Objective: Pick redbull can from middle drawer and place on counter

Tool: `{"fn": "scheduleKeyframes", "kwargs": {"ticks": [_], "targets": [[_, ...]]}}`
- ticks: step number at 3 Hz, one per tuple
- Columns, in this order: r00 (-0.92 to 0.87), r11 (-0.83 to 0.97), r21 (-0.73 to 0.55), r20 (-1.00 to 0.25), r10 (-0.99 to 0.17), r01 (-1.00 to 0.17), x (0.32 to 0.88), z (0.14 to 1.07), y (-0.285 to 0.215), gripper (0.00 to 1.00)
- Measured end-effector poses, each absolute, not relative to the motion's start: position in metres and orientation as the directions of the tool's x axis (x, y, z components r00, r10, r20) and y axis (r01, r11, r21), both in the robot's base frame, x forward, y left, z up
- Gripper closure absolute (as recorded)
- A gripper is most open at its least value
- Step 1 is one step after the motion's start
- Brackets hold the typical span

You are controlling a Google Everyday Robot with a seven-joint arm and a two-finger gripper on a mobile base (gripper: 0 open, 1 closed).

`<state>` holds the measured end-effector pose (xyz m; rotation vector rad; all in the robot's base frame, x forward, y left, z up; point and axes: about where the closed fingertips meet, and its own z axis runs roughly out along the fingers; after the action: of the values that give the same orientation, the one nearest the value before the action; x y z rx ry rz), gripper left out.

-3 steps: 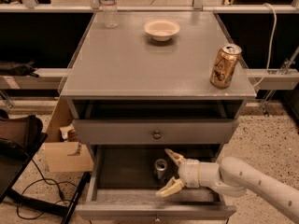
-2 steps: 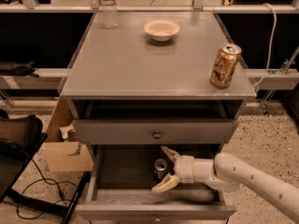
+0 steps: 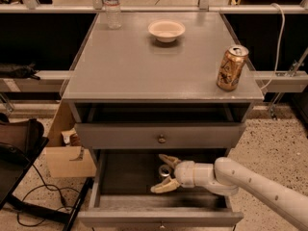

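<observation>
The middle drawer point(image 3: 125, 177) is pulled out, with a dark floor. The redbull can point(image 3: 165, 171) stands upright inside it, only its silver top and a bit of its side showing. My gripper point(image 3: 163, 173) reaches into the drawer from the right, open, with one finger behind the can and one in front of it, so the can sits between the fingers. The counter point(image 3: 144, 61) is the grey cabinet top above.
On the counter stand a gold-orange can point(image 3: 231, 67) at the right edge, a white bowl point(image 3: 166, 30) at the back and a water bottle point(image 3: 111, 6) at the back left. The top drawer point(image 3: 161, 136) is closed. A cardboard box point(image 3: 67, 153) and cables lie on the floor at left.
My gripper has moved left across the drawer and now straddles the can; the can has not moved.
</observation>
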<state>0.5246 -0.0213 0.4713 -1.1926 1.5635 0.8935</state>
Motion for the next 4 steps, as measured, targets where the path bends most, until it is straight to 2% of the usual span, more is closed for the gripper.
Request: {"fn": "scheduleKeyframes", "kwargs": {"ticks": [3,4], "targets": [[-0.105,0.278,0.028,-0.959,-0.263,-0.960,0.5330,0.4436,-0.0328,0.86],[-0.104,0.278,0.028,-0.959,-0.263,-0.960,0.5330,0.4438,-0.0327,1.00]]}}
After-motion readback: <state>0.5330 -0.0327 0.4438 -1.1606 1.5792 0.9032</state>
